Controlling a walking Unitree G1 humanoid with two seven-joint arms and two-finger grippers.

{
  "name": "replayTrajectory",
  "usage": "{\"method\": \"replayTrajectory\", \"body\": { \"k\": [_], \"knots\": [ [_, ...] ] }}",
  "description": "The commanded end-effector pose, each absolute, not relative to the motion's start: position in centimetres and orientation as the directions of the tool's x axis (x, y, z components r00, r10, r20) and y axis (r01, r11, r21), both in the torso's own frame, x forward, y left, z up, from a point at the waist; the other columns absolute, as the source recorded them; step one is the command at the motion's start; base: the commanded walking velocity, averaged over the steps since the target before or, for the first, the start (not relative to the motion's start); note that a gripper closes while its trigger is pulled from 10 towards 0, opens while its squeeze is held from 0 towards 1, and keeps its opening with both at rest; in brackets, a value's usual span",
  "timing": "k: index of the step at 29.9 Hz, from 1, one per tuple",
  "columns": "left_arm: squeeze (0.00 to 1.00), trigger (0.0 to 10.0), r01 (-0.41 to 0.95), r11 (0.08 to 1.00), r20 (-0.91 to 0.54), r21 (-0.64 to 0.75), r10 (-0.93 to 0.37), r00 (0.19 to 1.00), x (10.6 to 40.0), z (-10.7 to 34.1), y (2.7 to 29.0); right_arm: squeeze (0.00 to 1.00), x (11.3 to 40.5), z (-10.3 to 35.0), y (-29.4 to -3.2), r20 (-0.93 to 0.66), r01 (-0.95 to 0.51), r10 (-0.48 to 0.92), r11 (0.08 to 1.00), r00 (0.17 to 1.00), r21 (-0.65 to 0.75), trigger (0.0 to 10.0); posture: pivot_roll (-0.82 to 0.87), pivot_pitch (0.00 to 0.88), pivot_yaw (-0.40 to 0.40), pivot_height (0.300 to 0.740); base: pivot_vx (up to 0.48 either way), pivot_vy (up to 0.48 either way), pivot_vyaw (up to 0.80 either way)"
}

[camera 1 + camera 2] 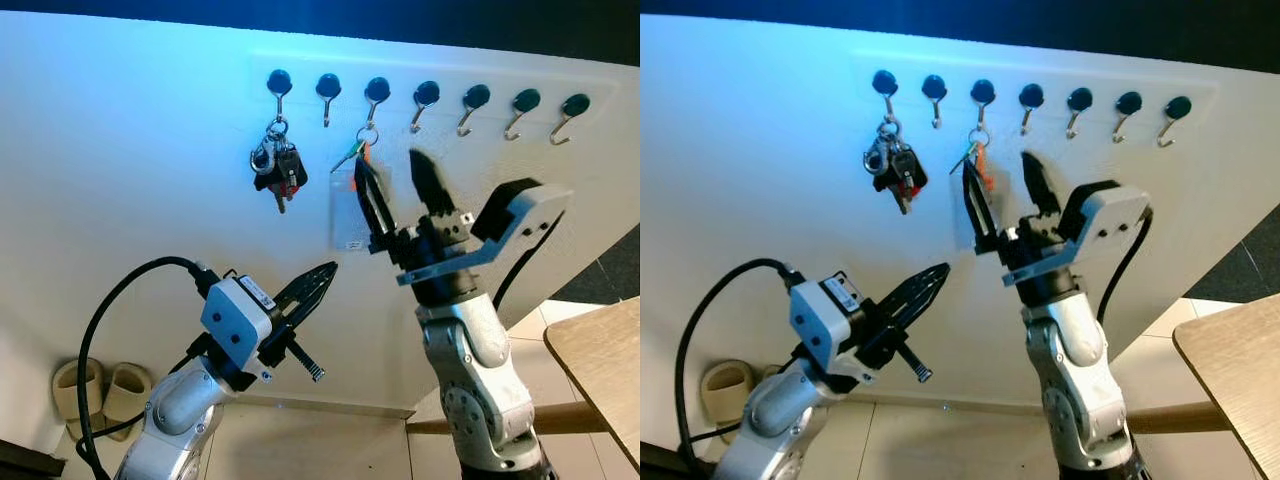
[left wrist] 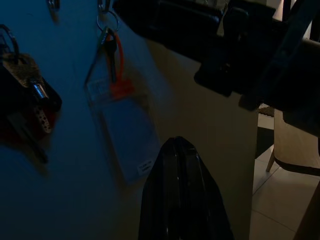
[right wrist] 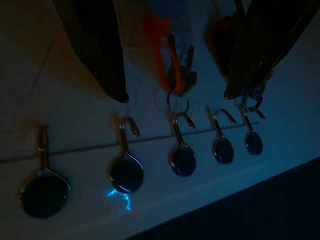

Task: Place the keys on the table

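Observation:
A key ring with an orange loop and a clear tag (image 1: 352, 165) hangs on the third hook of a white wall rack. A second bunch of keys with a black fob (image 1: 277, 166) hangs on the first hook. My right gripper (image 1: 390, 162) is raised to the wall and open, its fingers either side of the orange-loop keys (image 3: 171, 70) without touching them. My left gripper (image 1: 328, 270) is shut with nothing in it, pointing up at the wall below and left of the clear tag (image 2: 125, 135).
A row of several black-capped hooks (image 1: 476, 98) runs along the wall, the ones to the right bare. The corner of a wooden table (image 1: 600, 360) shows at the lower right. A pair of beige slippers (image 1: 100, 392) lies on the floor at the lower left.

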State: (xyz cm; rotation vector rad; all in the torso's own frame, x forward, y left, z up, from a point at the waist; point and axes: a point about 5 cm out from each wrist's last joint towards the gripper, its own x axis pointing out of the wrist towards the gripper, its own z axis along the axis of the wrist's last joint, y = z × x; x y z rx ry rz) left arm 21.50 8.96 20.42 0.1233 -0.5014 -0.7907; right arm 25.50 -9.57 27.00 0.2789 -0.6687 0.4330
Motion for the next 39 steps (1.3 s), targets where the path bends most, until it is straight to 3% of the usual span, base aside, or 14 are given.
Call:
{"method": "replayTrajectory", "body": {
  "k": [1, 11, 14, 19, 20, 22, 23, 31, 39],
  "knots": [
    [0.0, 10.0, 0.654, 0.696, 0.377, 0.297, -0.715, 0.589, 21.3, 20.3, 8.9, 0.0, 25.4, 27.4, -9.6, 0.661, -0.465, 0.289, 0.879, 0.693, 0.102, 10.0, 0.08, 0.168, -0.049, 0.74, 0.0, 0.0, 0.0],
    [0.0, 10.0, 0.654, 0.696, 0.376, 0.297, -0.714, 0.59, 21.3, 20.3, 8.9, 0.0, 25.9, 27.4, -8.9, 0.648, -0.508, 0.32, 0.853, 0.691, 0.121, 10.0, 0.08, 0.17, -0.05, 0.74, 0.0, 0.0, 0.0],
    [0.0, 10.0, 0.653, 0.696, 0.375, 0.297, -0.714, 0.591, 21.4, 20.3, 8.9, 0.0, 26.2, 27.2, -8.6, 0.633, -0.521, 0.333, 0.843, 0.699, 0.132, 8.2, 0.08, 0.171, -0.049, 0.74, 0.0, 0.0, 0.0],
    [0.0, 10.0, 0.654, 0.696, 0.374, 0.298, -0.715, 0.59, 21.4, 20.3, 8.9, 0.0, 26.4, 27.1, -8.3, 0.624, -0.533, 0.345, 0.835, 0.701, 0.137, 8.2, 0.08, 0.171, -0.048, 0.74, 0.0, 0.0, 0.0],
    [0.0, 10.0, 0.654, 0.695, 0.374, 0.298, -0.715, 0.59, 21.4, 20.3, 8.9, 0.0, 26.4, 27.1, -8.3, 0.622, -0.535, 0.348, 0.834, 0.702, 0.137, 7.1, 0.08, 0.171, -0.047, 0.74, 0.0, 0.0, 0.0],
    [0.0, 10.0, 0.654, 0.695, 0.374, 0.299, -0.716, 0.59, 21.4, 20.3, 8.9, 0.0, 26.4, 27.1, -8.2, 0.62, -0.537, 0.351, 0.832, 0.702, 0.137, 7.1, 0.08, 0.17, -0.047, 0.74, 0.0, 0.0, 0.0],
    [0.0, 10.0, 0.654, 0.695, 0.374, 0.299, -0.716, 0.59, 21.4, 20.3, 8.9, 0.0, 26.5, 27.1, -8.2, 0.619, -0.539, 0.354, 0.831, 0.701, 0.136, 5.2, 0.08, 0.17, -0.047, 0.74, 0.0, 0.0, 0.0],
    [0.0, 10.0, 0.656, 0.694, 0.377, 0.297, -0.716, 0.587, 21.4, 20.3, 8.8, 0.0, 26.8, 27.3, -8.0, 0.615, -0.551, 0.379, 0.827, 0.691, 0.108, 5.2, 0.08, 0.166, -0.05, 0.74, 0.0, 0.0, 0.0],
    [0.0, 10.0, 0.656, 0.694, 0.377, 0.297, -0.717, 0.587, 21.3, 20.3, 8.8, 0.0, 26.8, 27.4, -7.8, 0.619, -0.561, 0.392, 0.822, 0.681, 0.097, 4.4, 0.08, 0.158, -0.053, 0.74, 0.0, 0.0, 0.0]
  ]
}}
